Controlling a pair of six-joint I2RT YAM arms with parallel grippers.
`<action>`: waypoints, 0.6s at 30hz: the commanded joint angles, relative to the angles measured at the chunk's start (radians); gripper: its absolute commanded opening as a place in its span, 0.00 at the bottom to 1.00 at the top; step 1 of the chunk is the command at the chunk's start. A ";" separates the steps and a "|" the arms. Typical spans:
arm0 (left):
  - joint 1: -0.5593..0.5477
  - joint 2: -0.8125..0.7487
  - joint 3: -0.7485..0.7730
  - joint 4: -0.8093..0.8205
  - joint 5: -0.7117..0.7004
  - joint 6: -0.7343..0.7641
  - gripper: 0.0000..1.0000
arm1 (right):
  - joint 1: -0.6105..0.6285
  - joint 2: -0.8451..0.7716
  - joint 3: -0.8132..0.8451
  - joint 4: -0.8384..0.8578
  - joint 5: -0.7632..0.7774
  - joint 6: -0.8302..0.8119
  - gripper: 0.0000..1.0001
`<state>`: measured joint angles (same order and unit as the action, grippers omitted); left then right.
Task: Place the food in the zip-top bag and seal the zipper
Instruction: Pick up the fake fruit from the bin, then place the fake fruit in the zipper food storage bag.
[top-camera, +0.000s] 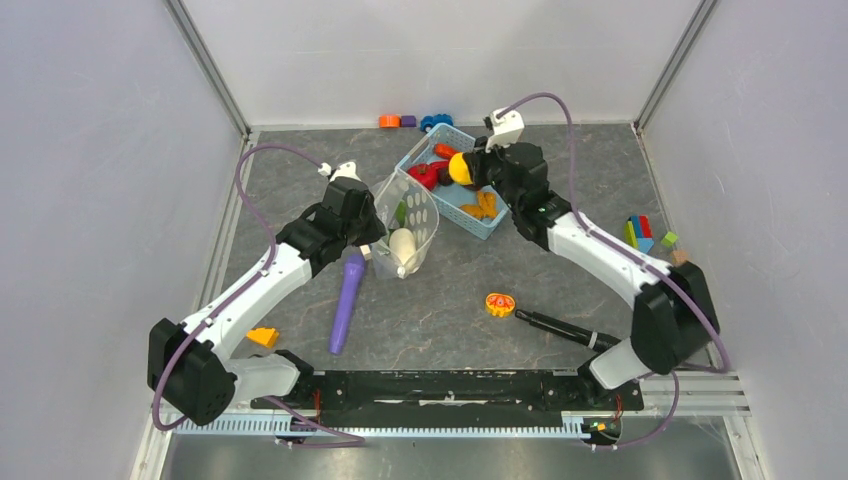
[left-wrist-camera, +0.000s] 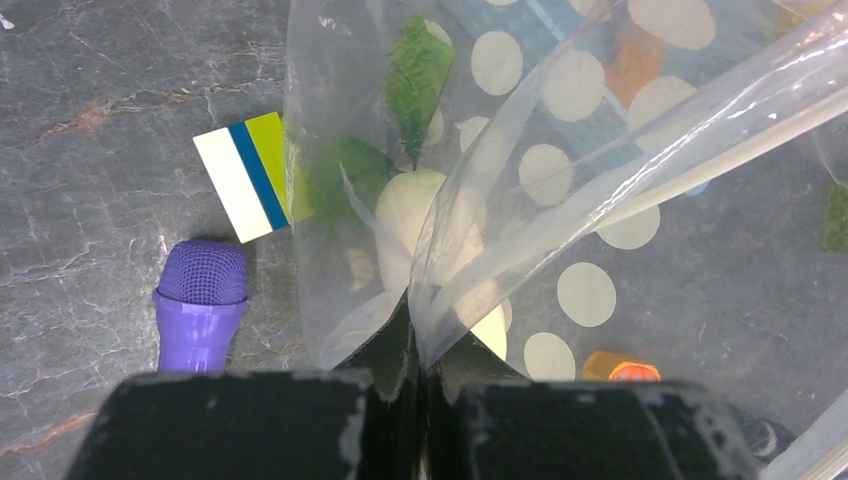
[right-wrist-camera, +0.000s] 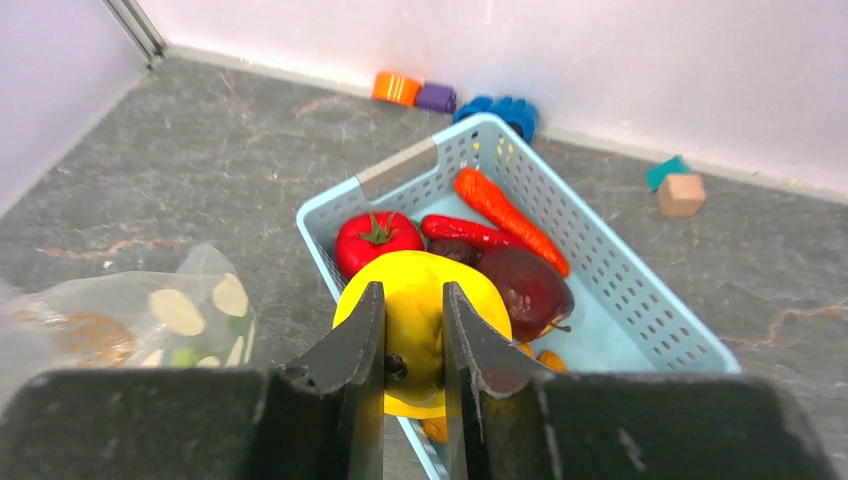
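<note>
The clear polka-dot zip-top bag (top-camera: 408, 222) stands open left of the basket, with a white egg (top-camera: 402, 246) and a green piece inside. My left gripper (top-camera: 366, 238) is shut on the bag's edge (left-wrist-camera: 440, 320); the zipper strip (left-wrist-camera: 700, 130) runs up to the right. My right gripper (top-camera: 466, 167) is shut on the yellow pepper (right-wrist-camera: 415, 320), held above the basket's middle. In the basket (right-wrist-camera: 640, 310) lie the tomato (right-wrist-camera: 376, 240), chili (right-wrist-camera: 470, 232), carrot (right-wrist-camera: 510, 218) and maroon ball (right-wrist-camera: 530, 290).
A purple toy stick (top-camera: 347, 300) lies next to the bag. An orange round piece (top-camera: 500, 303) and a black tool (top-camera: 560, 327) lie in front. Blocks sit at the far wall (top-camera: 408, 121), right (top-camera: 645, 235) and near left (top-camera: 263, 337).
</note>
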<state>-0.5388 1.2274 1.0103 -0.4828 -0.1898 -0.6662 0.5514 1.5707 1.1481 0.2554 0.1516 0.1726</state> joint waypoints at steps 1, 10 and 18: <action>0.005 -0.016 -0.001 0.042 0.012 -0.035 0.02 | 0.006 -0.162 -0.071 0.073 0.003 -0.043 0.00; 0.005 0.005 0.006 0.053 0.046 -0.047 0.02 | 0.005 -0.396 -0.187 0.157 -0.251 -0.029 0.00; 0.004 0.015 0.002 0.053 0.068 -0.055 0.02 | 0.027 -0.395 -0.213 0.311 -0.689 0.073 0.00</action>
<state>-0.5388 1.2385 1.0100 -0.4683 -0.1452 -0.6853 0.5568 1.1580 0.9379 0.4446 -0.2810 0.1848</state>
